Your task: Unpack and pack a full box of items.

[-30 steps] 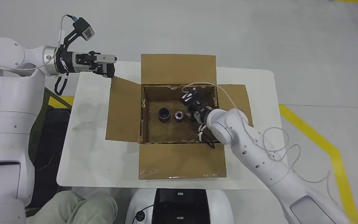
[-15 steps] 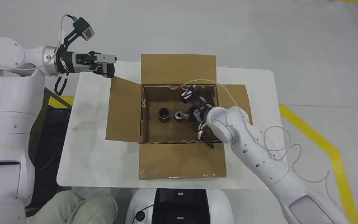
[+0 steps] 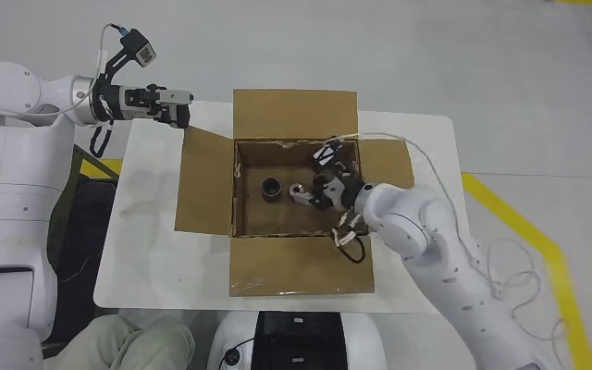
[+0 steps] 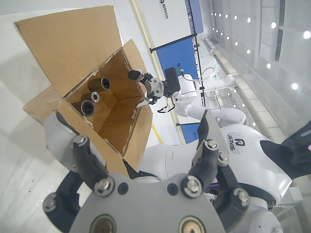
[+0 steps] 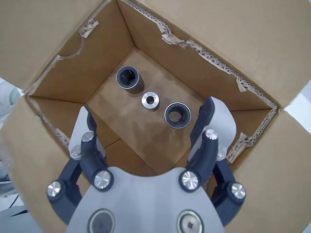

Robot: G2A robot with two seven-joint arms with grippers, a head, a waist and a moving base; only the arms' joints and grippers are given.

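An open cardboard box (image 3: 208, 180) stands on the white table (image 3: 148, 240) with its flaps spread out. On its floor stand two dark hollow cylinders (image 5: 128, 77) (image 5: 177, 115) and, between them, a small silver ring (image 5: 150, 100). My right gripper (image 5: 148, 112) hangs open and empty over the box's inside, above these parts; from the left wrist it appears at the box's rim (image 4: 142, 90). In the top view one dark cylinder (image 3: 270, 189) is in sight left of the right gripper (image 3: 310, 185). My left gripper (image 3: 178, 108) is open and empty beyond the table's far left corner.
The box's torn inner edges (image 5: 175, 39) ring the opening. Bare table lies left of the box and along its front edge. A yellow floor line (image 3: 518, 222) runs to the right of the table.
The right arm's wrist has pulled back to the right and risen a little above the parts, now empty. The left arm has kept still.
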